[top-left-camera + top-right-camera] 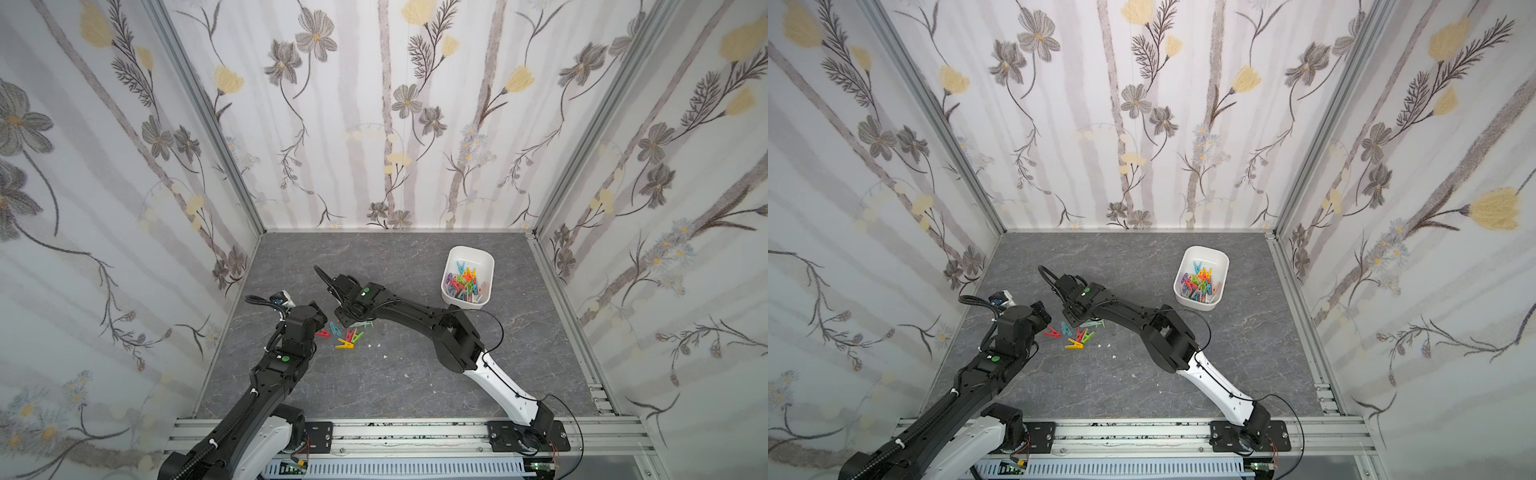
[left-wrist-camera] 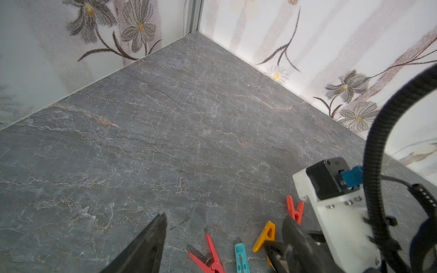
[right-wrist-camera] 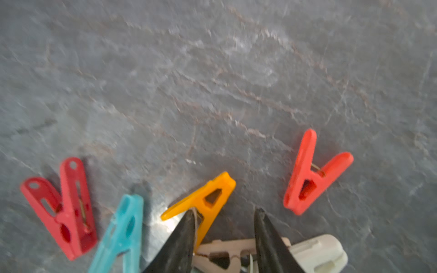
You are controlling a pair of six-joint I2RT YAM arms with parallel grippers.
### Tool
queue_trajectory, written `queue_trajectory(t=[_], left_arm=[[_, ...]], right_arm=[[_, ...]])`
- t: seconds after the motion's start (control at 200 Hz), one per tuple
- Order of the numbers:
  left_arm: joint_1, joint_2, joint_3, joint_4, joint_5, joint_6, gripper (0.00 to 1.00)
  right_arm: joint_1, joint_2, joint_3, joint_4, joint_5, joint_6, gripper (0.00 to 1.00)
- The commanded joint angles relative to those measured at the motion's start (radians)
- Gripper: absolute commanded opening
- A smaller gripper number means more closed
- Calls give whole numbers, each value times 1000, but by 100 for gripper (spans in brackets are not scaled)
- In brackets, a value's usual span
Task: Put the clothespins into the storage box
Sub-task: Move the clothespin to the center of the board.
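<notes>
Grey and veined like stone, the table (image 1: 415, 374) carries the white storage box (image 1: 465, 301) toward its far right corner. A heap of mixed-colour clothespins (image 1: 465, 280) lies inside it.

A few more lie loose on the table, left of its middle and between the two arms. They are a red peg (image 3: 63, 208), a teal peg (image 3: 120, 234) just beside it, an orange peg (image 3: 205, 201) and a lighter red peg (image 3: 312, 175) a little apart from these. In a top view a green peg (image 1: 357, 336) lies among them.

The right gripper (image 3: 224, 210) is down at this cluster. Its two black fingers (image 3: 267, 236) stand apart on either side of a beige peg (image 3: 227, 244), which lies flat across the gap. A pale peg (image 3: 316, 253) sits just beyond one finger, and the other finger overlaps a leg of the orange peg. Whether the fingers press on the beige peg I cannot tell.

The left gripper (image 2: 224, 216) hangs at the side of the cluster nearer the table's left edge. Its jaws are wide apart and hold nothing. The red and teal pegs lie on the table below the gap.
</notes>
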Motion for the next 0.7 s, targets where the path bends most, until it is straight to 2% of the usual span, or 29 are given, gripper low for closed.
queue_trajectory(t=[0.0, 0.215, 0.375, 0.465, 0.575, 0.699], left_arm=[[1, 0, -1, 41, 0, 0, 77], [1, 9, 4, 60, 26, 7, 76], [-22, 46, 13, 114, 112, 35, 75], [-79, 104, 48, 131, 152, 84, 75], [-191, 175, 108, 123, 149, 159, 76], [-278, 226, 144, 108, 169, 179, 76]], right_arm=[[-1, -100, -140, -34, 74, -41, 42], [-11, -385, -594, 75, 107, -31, 42], [-36, -582, -884, 100, 121, 6, 42], [-59, -692, -963, 115, 77, 54, 43], [-87, -802, -1030, 176, -44, 132, 44], [-67, -829, -1070, 239, -102, 194, 43]])
